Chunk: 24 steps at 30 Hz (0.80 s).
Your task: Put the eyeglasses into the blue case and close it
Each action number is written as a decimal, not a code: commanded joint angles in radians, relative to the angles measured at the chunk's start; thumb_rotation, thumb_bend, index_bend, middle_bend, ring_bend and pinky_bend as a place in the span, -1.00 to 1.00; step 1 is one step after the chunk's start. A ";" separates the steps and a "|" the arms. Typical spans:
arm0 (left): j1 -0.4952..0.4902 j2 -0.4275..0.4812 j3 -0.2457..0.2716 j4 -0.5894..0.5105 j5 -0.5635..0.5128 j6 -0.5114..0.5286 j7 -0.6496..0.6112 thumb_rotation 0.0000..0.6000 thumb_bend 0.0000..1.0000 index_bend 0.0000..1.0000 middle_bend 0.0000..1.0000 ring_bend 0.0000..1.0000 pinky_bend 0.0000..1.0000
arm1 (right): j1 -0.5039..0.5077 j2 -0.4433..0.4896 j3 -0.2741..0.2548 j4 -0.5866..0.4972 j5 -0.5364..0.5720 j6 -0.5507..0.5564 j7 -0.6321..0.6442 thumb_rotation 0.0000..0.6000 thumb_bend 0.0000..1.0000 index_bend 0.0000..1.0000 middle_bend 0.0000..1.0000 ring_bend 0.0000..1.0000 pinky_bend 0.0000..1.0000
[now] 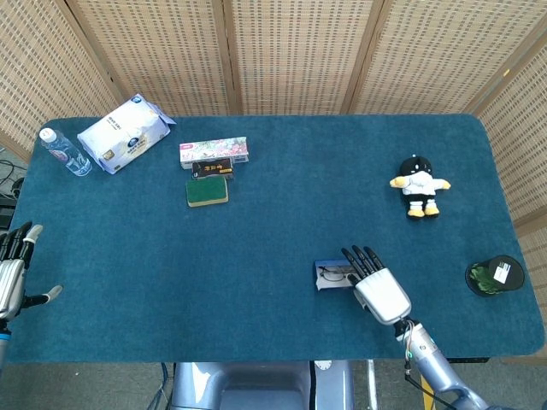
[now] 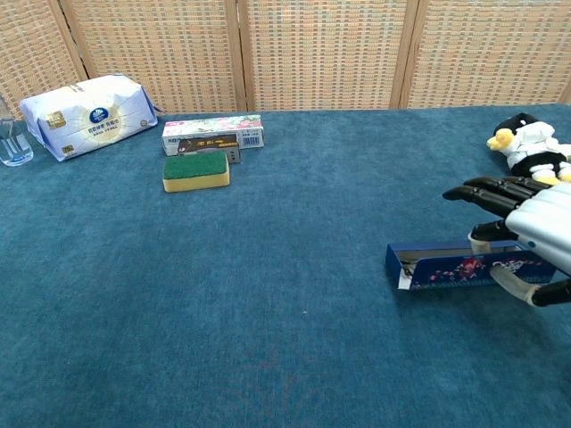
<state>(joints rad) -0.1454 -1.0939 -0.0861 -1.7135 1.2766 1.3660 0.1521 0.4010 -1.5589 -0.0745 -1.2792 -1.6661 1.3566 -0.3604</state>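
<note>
The blue case lies open near the table's front edge, right of centre, with the eyeglasses inside it. My right hand holds the case's right end: its fingers reach over the top and its thumb crosses the case's front wall. In the chest view only that patterned front wall and a thin strip of the inside show. My left hand hangs at the table's far left edge with fingers apart, holding nothing.
At the back left are a water bottle, a tissue pack, a flat printed box and a green sponge. A plush penguin sits at the right, and a black cup by the right edge.
</note>
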 commanded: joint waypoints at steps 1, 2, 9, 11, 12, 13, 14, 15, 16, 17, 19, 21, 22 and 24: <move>0.000 -0.001 0.000 0.000 0.000 0.000 0.002 1.00 -1.00 -1.00 -1.00 -1.00 -1.00 | -0.005 0.020 -0.009 -0.022 -0.017 0.002 -0.009 1.00 0.14 0.42 -0.82 -1.00 -0.77; -0.001 -0.002 0.001 0.001 0.000 -0.001 0.003 1.00 -1.00 -1.00 -1.00 -1.00 -1.00 | -0.004 0.024 -0.010 -0.028 -0.022 0.002 -0.014 1.00 0.14 0.42 -0.82 -1.00 -0.77; -0.003 -0.004 0.002 -0.001 -0.001 -0.003 0.010 1.00 -1.00 -1.00 -1.00 -1.00 -1.00 | 0.030 0.037 0.023 -0.047 0.003 -0.076 -0.061 1.00 0.14 0.42 -0.82 -1.00 -0.77; -0.004 -0.004 0.001 0.000 -0.003 -0.005 0.011 1.00 -1.00 -1.00 -1.00 -1.00 -1.00 | 0.040 0.038 0.031 -0.052 0.016 -0.104 -0.077 1.00 0.14 0.42 -0.82 -1.00 -0.77; -0.004 -0.005 0.001 0.000 -0.005 -0.006 0.011 1.00 -1.00 -1.00 -1.00 -1.00 -1.00 | 0.047 0.039 0.036 -0.053 0.026 -0.122 -0.090 1.00 0.14 0.42 -0.82 -1.00 -0.77; -0.004 -0.005 0.001 0.000 -0.006 -0.008 0.011 1.00 -1.00 -1.00 -1.00 -1.00 -1.00 | 0.051 0.039 0.040 -0.054 0.033 -0.135 -0.099 1.00 0.14 0.42 -0.82 -1.00 -0.77; -0.005 -0.004 0.000 0.001 -0.008 -0.010 0.011 1.00 -1.00 -1.00 -1.00 -1.00 -1.00 | 0.055 0.039 0.044 -0.055 0.040 -0.149 -0.107 1.00 0.14 0.42 -0.82 -1.00 -0.77; -0.006 -0.004 0.000 0.001 -0.009 -0.010 0.011 1.00 -1.00 -1.00 -1.00 -1.00 -1.00 | 0.060 0.039 0.048 -0.056 0.048 -0.161 -0.115 1.00 0.14 0.42 -0.82 -1.00 -0.77; -0.006 -0.004 -0.001 0.001 -0.010 -0.011 0.010 1.00 -1.00 -1.00 -1.00 -1.00 -1.00 | 0.065 0.038 0.053 -0.056 0.056 -0.174 -0.124 1.00 0.14 0.42 -0.82 -1.00 -0.77; -0.006 -0.004 -0.002 0.002 -0.011 -0.012 0.009 1.00 -1.00 -1.00 -1.00 -1.00 -1.00 | 0.068 0.037 0.058 -0.058 0.063 -0.183 -0.130 1.00 0.14 0.42 -0.82 -1.00 -0.77; -0.007 -0.003 -0.002 0.002 -0.013 -0.012 0.008 1.00 -1.00 -1.00 -1.00 -1.00 -1.00 | 0.073 0.035 0.064 -0.060 0.072 -0.195 -0.140 1.00 0.14 0.42 -0.82 -1.00 -0.77; -0.008 -0.003 -0.002 0.003 -0.015 -0.015 0.008 1.00 -1.00 -1.00 -1.00 -1.00 -1.00 | 0.079 0.032 0.071 -0.057 0.082 -0.208 -0.150 1.00 0.14 0.42 -0.82 -1.00 -0.77; -0.008 -0.003 -0.002 0.003 -0.016 -0.016 0.007 1.00 -1.00 -1.00 -1.00 -1.00 -1.00 | 0.082 0.028 0.076 -0.054 0.091 -0.216 -0.155 1.00 0.14 0.42 -0.82 -1.00 -0.77; -0.008 -0.003 -0.003 0.003 -0.016 -0.016 0.007 1.00 -1.00 -1.00 -1.00 -1.00 -1.00 | 0.085 0.023 0.081 -0.051 0.099 -0.223 -0.160 1.00 0.14 0.42 -0.82 -1.00 -0.77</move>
<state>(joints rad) -0.1538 -1.0964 -0.0888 -1.7103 1.2606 1.3495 0.1587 0.4841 -1.5343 0.0044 -1.3319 -1.5697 1.1361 -0.5179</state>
